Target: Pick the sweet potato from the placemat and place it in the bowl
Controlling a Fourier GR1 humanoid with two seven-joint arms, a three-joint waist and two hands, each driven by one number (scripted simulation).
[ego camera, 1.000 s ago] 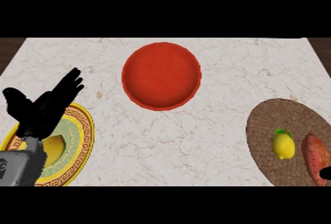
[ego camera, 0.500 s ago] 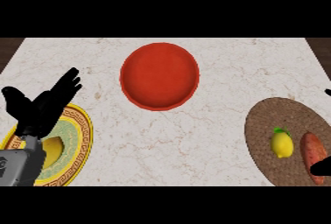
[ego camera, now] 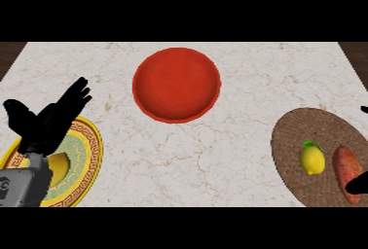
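The sweet potato [ego camera: 346, 168] lies on the brown woven placemat [ego camera: 302, 127] at the right side of the marble desk [ego camera: 215, 146], just beside a yellow lemon [ego camera: 312, 159] that sits to its left on the same mat. The red bowl [ego camera: 176, 84] stands near the far middle of the desk, well apart from the placemat, with nothing in it.

The right hand [ego camera: 357, 183] shows only as a black shape at the right edge, overlapping the near end of the sweet potato; whether its fingers are open or curled cannot be told.

The left hand [ego camera: 49, 119] rests at the left edge with its fingers straight and spread, holding nothing. It hangs over a plate [ego camera: 87, 146] with a yellow patterned rim and green centre, which carries a yellowish item [ego camera: 59, 167] partly hidden by the forearm.
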